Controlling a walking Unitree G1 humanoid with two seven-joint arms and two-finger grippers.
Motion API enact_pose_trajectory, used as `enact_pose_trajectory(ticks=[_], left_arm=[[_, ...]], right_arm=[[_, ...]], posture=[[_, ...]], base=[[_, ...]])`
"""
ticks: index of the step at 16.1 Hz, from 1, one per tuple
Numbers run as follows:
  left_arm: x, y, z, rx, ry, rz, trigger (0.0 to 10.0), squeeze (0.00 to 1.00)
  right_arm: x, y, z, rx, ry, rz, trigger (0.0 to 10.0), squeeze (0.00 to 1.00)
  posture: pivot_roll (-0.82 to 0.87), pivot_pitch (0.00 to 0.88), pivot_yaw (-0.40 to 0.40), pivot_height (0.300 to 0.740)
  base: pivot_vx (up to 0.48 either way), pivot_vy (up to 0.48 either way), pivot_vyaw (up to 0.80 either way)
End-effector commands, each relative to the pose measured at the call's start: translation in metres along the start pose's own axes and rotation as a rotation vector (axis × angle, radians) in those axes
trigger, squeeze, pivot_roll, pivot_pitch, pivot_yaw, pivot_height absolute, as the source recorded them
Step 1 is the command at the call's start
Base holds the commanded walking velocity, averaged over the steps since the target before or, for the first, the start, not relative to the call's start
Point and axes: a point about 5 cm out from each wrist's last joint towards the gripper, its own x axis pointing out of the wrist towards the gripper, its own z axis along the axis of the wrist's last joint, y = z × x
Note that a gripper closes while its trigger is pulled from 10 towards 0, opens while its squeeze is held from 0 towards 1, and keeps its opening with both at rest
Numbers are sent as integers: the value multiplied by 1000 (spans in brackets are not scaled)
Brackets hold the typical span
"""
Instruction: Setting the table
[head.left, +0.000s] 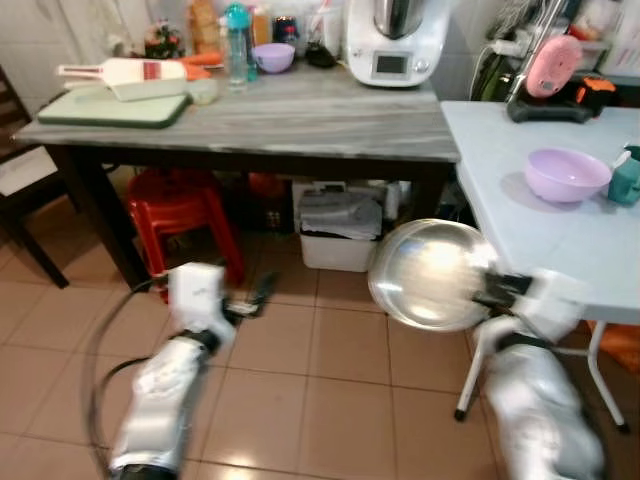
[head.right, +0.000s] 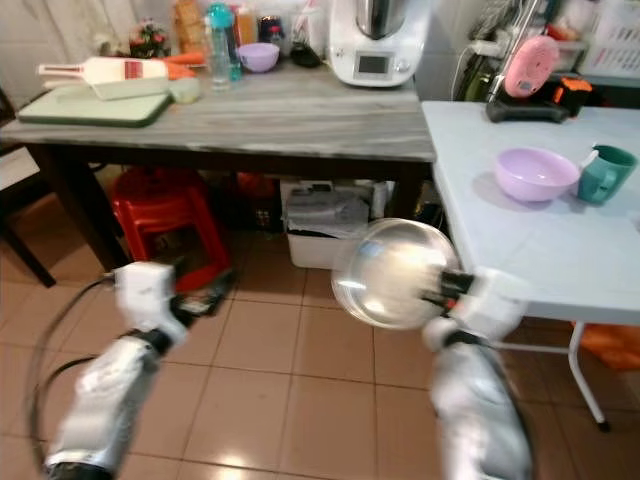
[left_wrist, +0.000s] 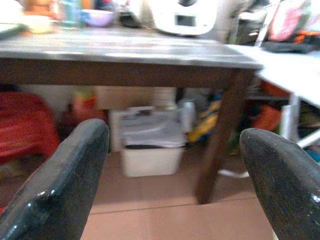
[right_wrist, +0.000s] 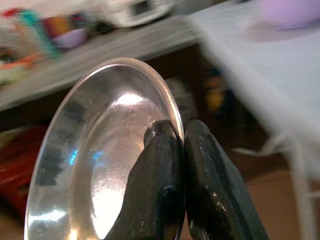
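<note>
Fingers of the right gripper (right_wrist: 180, 150) pinch the steel plate's (head.left: 432, 275) rim at centre frame, beside the white table (head.left: 560, 240); the left gripper (left_wrist: 175, 175), lower left, gapes wide.

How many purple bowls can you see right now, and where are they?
2. A large purple bowl sits on the white table beside a teal mug. A smaller purple bowl stands at the back of the grey table. Clutter there may hide more.

The steel plate (head.left: 430, 275) is shiny and round. It hangs tilted on edge, off the white table's (head.left: 560, 240) 9 o'clock edge.
</note>
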Motion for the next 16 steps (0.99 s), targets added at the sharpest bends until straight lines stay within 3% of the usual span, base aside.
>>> enact_pose_trajectory(ticks=[1,8,12,16], left_arm=[[3,-6,1,-4,-11,-13,10000,0],[6,-5,1,2,-18,9,10000,0],[5,-1,7,32,-46,25,10000,0],[7,0,8,26,-54,12,10000,0]], right_arm=[[0,-9,8,-15,-30,-27,10000,0],[1,-11,11,-23,-47,-40,10000,0],[2,-10,12,-40,-58,-35,10000,0],[1,-10,12,-45,-63,-37,10000,0]], posture=[[26,0,6,740],[21,0,4,740],[23,0,8,740],[20,0,11,740]], base=[[0,454,0],[0,455,0],[0,0,0],[372,0,0]])
